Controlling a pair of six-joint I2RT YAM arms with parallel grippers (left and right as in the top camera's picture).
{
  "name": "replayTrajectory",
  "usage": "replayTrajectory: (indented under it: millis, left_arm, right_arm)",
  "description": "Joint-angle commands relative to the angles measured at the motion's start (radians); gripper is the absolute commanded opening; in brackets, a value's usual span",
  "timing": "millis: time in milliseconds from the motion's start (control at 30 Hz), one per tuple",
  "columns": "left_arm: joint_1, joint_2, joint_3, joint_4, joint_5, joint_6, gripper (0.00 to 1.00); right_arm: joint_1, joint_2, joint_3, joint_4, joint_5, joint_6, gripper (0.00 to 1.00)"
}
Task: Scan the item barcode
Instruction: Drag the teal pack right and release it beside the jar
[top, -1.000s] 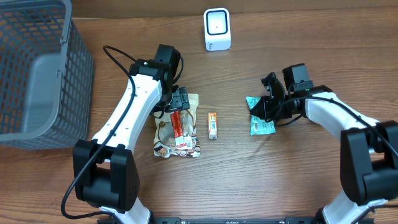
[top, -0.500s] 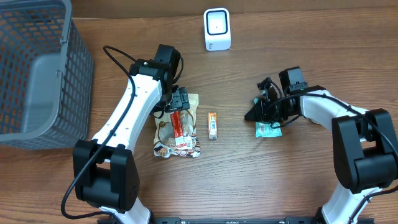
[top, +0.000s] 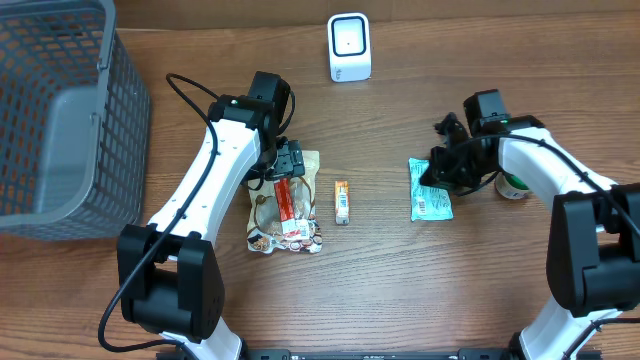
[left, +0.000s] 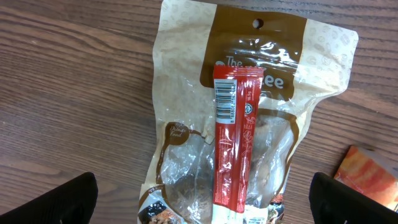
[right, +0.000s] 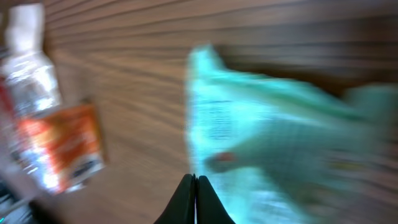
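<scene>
Found the right gripper (right: 195, 190) pinched shut on the edge of the teal packet (right: 267, 124) lying flat on the bench (top: 450, 280). Found the left gripper (top: 288, 160) spread wide, hovering right above the red stick (left: 231, 143), with its barcode (left: 225, 102) face up, atop the brown pouch (left: 186, 62). Judged the scan not yet done, with no item lifted or shown to the white scanner (top: 349, 47), well ahead of both grippers. Left to do: grasp, carry, present. Spotted the grey basket (top: 125, 130) far outward of the left gripper; made out nothing inside.
</scene>
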Motion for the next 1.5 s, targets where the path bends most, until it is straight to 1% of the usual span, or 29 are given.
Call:
replayTrajectory:
  millis: [0,200,367,467,700,767,900,1000,1167,1333,1467]
  left_arm:
    - [0.0,-0.011,0.012,-0.002,-0.009,-0.015,1.0]
    - [0.0,-0.011,0.012,-0.002,-0.009,-0.015,1.0]
    - [0.0,-0.011,0.012,-0.002,-0.009,-0.015,1.0]
    - [0.0,-0.011,0.012,-0.002,-0.009,-0.015,1.0]
    - [0.0,-0.011,0.012,-0.002,-0.009,-0.015,1.0]
    - [0.0,-0.011,0.012,-0.002,-0.009,-0.015,1.0]
    - [0.0,-0.011,0.012,-0.002,-0.009,-0.015,1.0]
    - [0.0,-0.011,0.012,-0.002,-0.009,-0.015,1.0]
    - [0.0,-0.011,0.012,-0.002,-0.009,-0.015,1.0]
    - [0.0,-0.011,0.012,-0.002,-0.009,-0.015,1.0]
    - [0.0,-0.011,0.012,-0.002,-0.009,-0.015,1.0]
  right_arm:
    - [-0.021,-0.029,0.015,-0.005,0.115,0.0,0.04]
    - [-0.025,-0.029,0.015,-0.005,0.137,0.0,0.04]
    - [-0.025,-0.029,0.015,-0.029,0.237,0.0,0.04]
    - [-0.025,-0.029,0.013,-0.042,0.265,0.0,0.04]
    - [-0.018,-0.029,-0.06,0.03,0.267,0.001,0.04]
    - [-0.017,-0.029,-0.058,0.029,0.235,0.0,0.04]
    - [-0.017,-0.031,-0.008,-0.007,0.08,-0.001,0.04]
    - [-0.017,-0.033,0.052,-0.046,0.055,-0.001,0.04]
    - [-0.018,-0.034,0.126,-0.046,0.158,0.0,0.04]
    - [-0.018,-0.034,0.124,-0.051,0.266,0.0,0.04]
    - [-0.017,-0.034,0.099,-0.045,0.279,0.002,0.04]
